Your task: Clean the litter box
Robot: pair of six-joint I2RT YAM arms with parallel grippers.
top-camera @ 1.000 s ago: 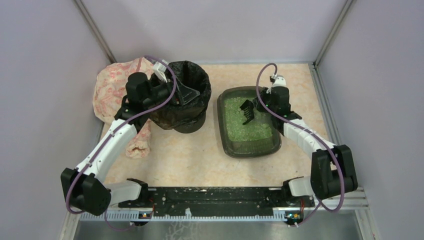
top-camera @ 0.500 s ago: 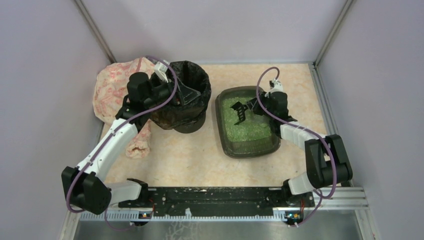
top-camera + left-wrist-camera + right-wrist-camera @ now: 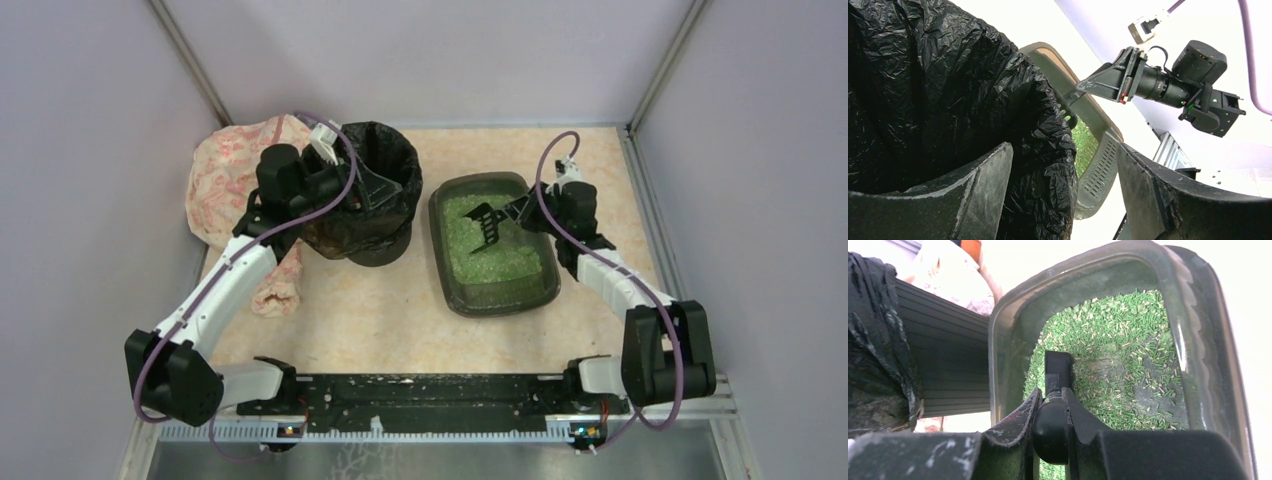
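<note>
Tabletop [image 3: 380, 315]: one litter box [image 3: 500, 303]; one bin [image 3: 385, 245]

The litter box [image 3: 505, 298] is dull, smooth grey-green plastic holding rough green granules [image 3: 500, 262] (pellet-like). The bag [image 3: 948, 75] is crinkled glossy black plastic, the scoop [image 3: 485, 225] matt black plastic, the cloth [image 3: 220, 180] soft printed fabric, and the table [image 3: 380, 310] smooth and marbled.

Lab test booth, plain walls [image 3: 80, 150], aluminium frame [image 3: 190, 62]

Lower centre of your frame: the end effector [image 3: 1050, 407], both fingers clamped on a black scoop handle [image 3: 1058, 369]. Beyond it, the litter box [image 3: 996, 340] holds green litter [image 3: 1118, 335], thinner at lower right. At left: a ribbed bin [image 3: 948, 340] with a black bag [image 3: 873, 340].
</note>
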